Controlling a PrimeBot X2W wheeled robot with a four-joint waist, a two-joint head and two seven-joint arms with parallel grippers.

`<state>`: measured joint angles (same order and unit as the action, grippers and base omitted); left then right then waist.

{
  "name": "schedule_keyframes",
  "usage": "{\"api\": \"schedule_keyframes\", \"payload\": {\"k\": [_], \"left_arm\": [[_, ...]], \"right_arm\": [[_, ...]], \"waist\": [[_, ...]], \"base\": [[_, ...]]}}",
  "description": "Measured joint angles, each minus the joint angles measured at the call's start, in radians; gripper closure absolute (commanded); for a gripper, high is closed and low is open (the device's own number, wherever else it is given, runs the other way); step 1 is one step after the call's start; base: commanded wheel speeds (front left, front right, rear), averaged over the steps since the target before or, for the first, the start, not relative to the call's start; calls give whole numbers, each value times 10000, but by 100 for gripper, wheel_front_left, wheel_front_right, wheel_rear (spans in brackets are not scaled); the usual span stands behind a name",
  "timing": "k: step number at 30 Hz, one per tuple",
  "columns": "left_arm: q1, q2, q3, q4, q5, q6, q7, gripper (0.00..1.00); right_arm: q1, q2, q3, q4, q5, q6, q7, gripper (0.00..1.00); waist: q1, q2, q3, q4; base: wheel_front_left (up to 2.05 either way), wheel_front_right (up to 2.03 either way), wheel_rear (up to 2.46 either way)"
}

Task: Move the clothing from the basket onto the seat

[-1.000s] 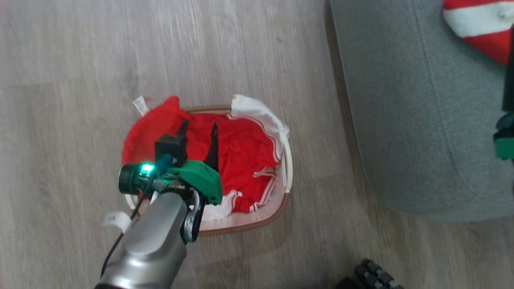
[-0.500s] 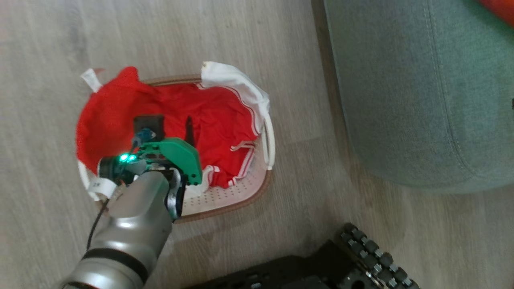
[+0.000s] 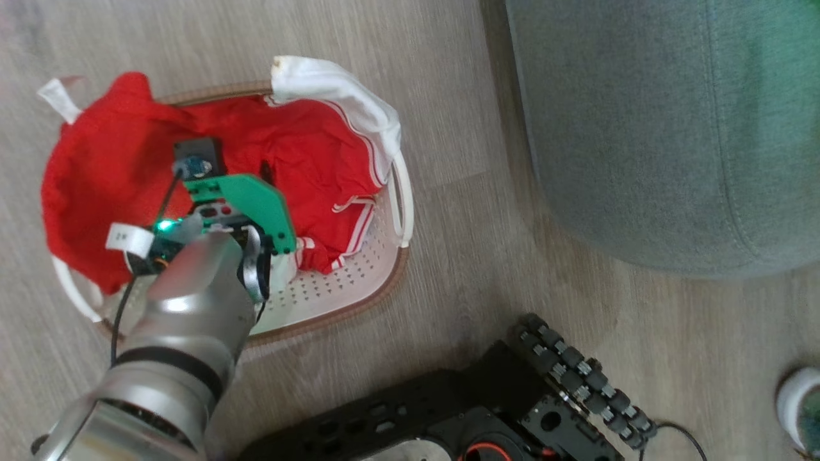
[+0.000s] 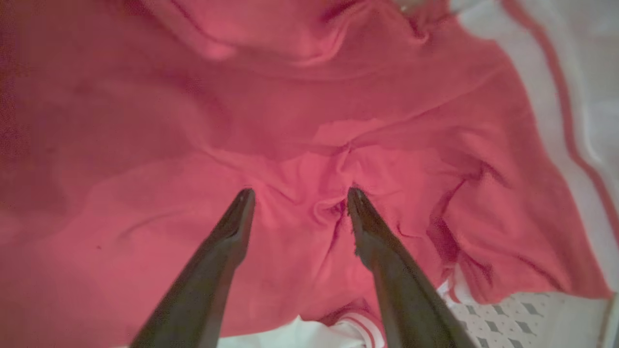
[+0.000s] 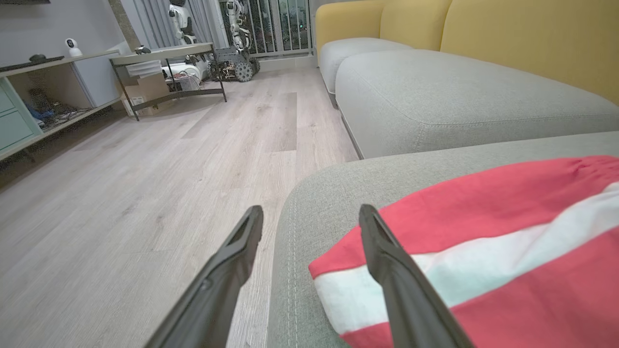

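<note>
The basket [image 3: 333,312] stands on the wood floor at the left of the head view, with red clothing [image 3: 307,147] piled in it and a white sleeve draped over its far rim. My left gripper [image 4: 300,193] is open and pointing down into the basket, both fingertips just above the red clothing [image 4: 338,121]. The grey seat [image 3: 640,128] lies to the right of the basket. My right gripper [image 5: 309,209] is open over the corner of the seat [image 5: 435,150], just above a red garment [image 5: 483,217] with a white band lying there. Nothing sits between its fingers.
My black wheeled base [image 3: 564,365] is close to the basket's near side. A pale round object [image 3: 797,403] sits on the floor at the lower right. Beyond the seat are another grey cushion [image 5: 435,92] with yellow backrests, a metal table [image 5: 164,53] and low shelves.
The head camera has tilted down, so the basket shifted up and left and my base came into view. My left gripper has gone down toward the red clothing, still open.
</note>
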<state>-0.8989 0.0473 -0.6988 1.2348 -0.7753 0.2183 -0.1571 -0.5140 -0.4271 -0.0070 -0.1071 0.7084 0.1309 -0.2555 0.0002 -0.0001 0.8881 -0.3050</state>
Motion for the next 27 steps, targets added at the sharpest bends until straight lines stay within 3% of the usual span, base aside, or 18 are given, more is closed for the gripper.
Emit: {"api": "schedule_keyframes", "payload": {"k": [18, 19, 20, 22, 27], "left_arm": [[-1201, 42, -351, 571, -268, 727, 1419, 0], [-1232, 58, -357, 571, -268, 725, 1536, 9], [-1254, 71, -362, 571, -268, 725, 1630, 33], [-1262, 111, -378, 593, -268, 723, 1743, 100], [-1259, 130, -462, 623, -268, 625, 1812, 100]], "right_arm": [[-402, 426, 144, 107, 58, 0, 0, 0], [-438, 443, 150, 121, 58, 0, 0, 0], [-488, 445, 151, 132, 58, 0, 0, 0], [-544, 445, 150, 136, 58, 0, 0, 0], [-548, 454, 157, 186, 58, 0, 0, 0]], "waist": [[-1, 0, 1011, -667], [-1, 0, 1037, -696], [-1, 0, 1057, -716], [-1, 0, 1071, -734], [-1, 0, 1021, -729]], "base": [[0, 0, 0], [0, 0, 0], [0, 0, 0], [0, 0, 0], [0, 0, 0]]}}
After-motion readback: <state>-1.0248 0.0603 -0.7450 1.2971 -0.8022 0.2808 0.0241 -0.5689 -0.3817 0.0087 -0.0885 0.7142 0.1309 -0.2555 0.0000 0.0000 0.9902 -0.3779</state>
